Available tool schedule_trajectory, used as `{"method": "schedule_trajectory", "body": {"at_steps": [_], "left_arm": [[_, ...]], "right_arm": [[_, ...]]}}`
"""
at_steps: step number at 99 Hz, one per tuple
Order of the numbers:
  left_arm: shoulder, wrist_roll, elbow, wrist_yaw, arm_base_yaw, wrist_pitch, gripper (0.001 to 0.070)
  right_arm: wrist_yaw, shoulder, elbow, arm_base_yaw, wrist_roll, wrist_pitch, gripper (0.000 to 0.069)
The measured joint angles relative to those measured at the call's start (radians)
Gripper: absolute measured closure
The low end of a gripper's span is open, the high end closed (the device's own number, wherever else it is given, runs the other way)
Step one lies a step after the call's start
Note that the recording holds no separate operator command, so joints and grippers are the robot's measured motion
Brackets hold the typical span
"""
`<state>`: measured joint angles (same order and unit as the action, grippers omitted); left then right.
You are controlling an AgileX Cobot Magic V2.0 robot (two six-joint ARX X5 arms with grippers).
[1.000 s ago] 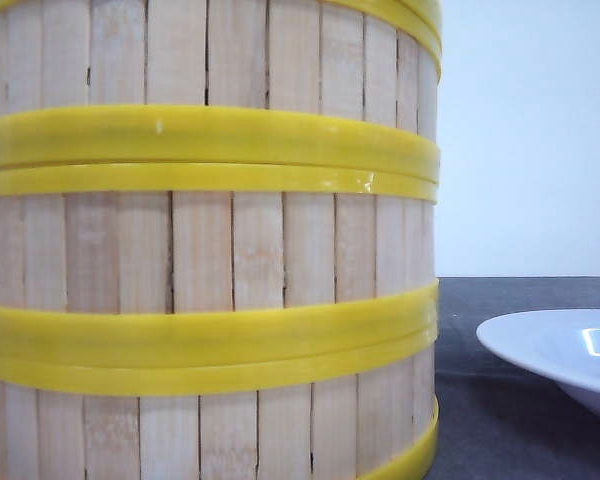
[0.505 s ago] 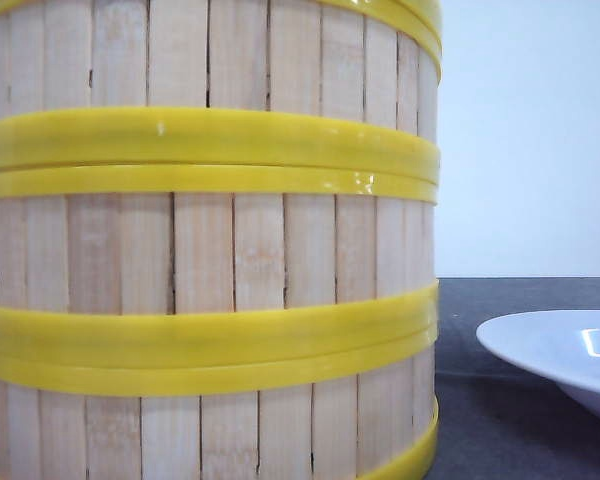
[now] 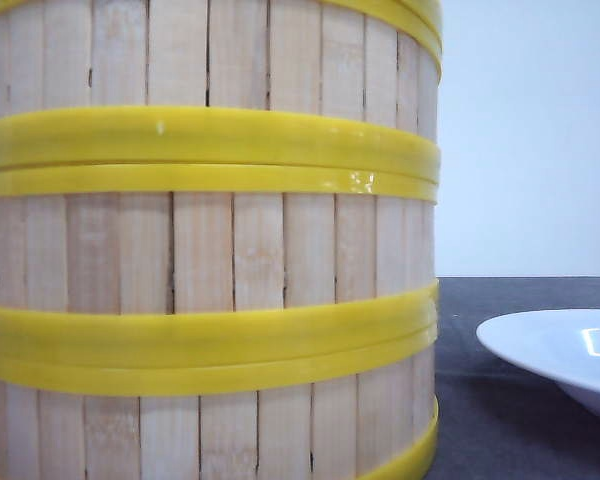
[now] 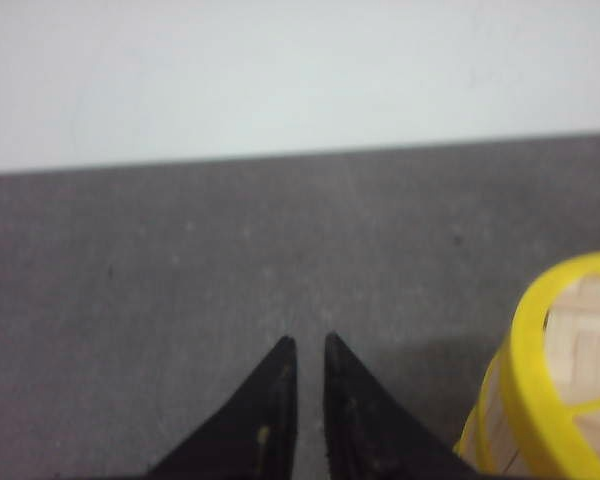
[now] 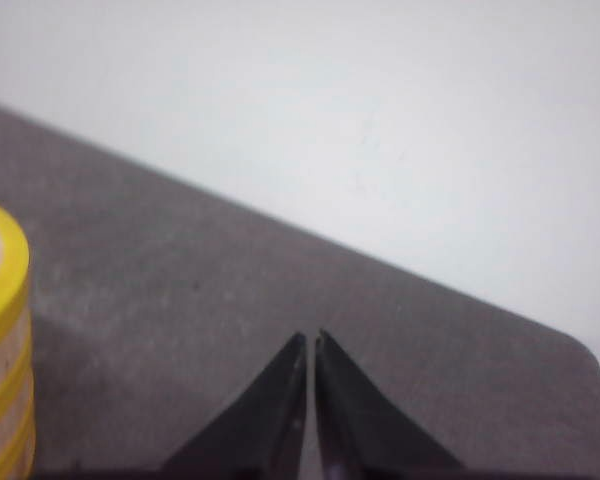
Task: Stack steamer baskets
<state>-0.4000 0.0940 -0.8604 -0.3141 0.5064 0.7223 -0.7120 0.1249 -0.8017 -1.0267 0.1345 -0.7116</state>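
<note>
The steamer baskets (image 3: 210, 250) stand stacked right in front of the front camera and fill the left two thirds of that view, with pale slat walls and paired yellow bands where one sits on another. Neither gripper shows in the front view. My left gripper (image 4: 307, 340) hovers over bare grey table, its black fingers nearly together with nothing between them; the top basket's yellow rim (image 4: 528, 345) and slatted inside show just beside it. My right gripper (image 5: 310, 335) is shut and empty over the table, well apart from the stack (image 5: 0, 330).
A white plate (image 3: 560, 350) sits on the grey table (image 3: 520, 295) to the right of the stack. A plain white wall (image 3: 530, 130) stands behind the table. The table's far edge and a rounded corner (image 5: 580, 350) show in the right wrist view.
</note>
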Motion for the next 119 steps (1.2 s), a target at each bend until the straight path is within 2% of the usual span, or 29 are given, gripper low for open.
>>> {"method": "schedule_trajectory", "body": {"at_steps": [13, 32, 69, 85, 97, 106, 119], "left_arm": [[0.008, 0.000, -0.002, 0.001, 0.000, -0.011, 0.0684], [0.008, 0.000, -0.003, -0.001, 0.000, -0.011, 0.0684], [0.008, 0.000, -0.003, -0.001, 0.000, -0.010, 0.0684], [0.008, 0.000, -0.003, -0.001, 0.000, -0.011, 0.0684], [0.008, 0.000, -0.003, -0.002, 0.000, -0.010, 0.0684], [0.008, 0.000, -0.003, -0.001, 0.000, -0.010, 0.0684], [0.008, 0.000, -0.003, -0.001, 0.000, -0.010, 0.0684]], "right_arm": [[-0.001, -0.027, -0.002, 0.000, 0.014, -0.010, 0.0681], [0.050, -0.026, -0.002, -0.001, 0.021, -0.011, 0.0681], [0.052, -0.026, -0.002, -0.001, 0.026, 0.017, 0.0681], [0.007, -0.026, -0.002, -0.001, 0.026, -0.060, 0.0681], [-0.102, -0.026, 0.000, 0.001, 0.026, -0.094, 0.0681], [-0.097, -0.026, 0.008, 0.069, 0.026, -0.091, 0.0681], [0.058, -0.026, 0.075, 0.282, 0.022, -0.038, 0.0681]]}}
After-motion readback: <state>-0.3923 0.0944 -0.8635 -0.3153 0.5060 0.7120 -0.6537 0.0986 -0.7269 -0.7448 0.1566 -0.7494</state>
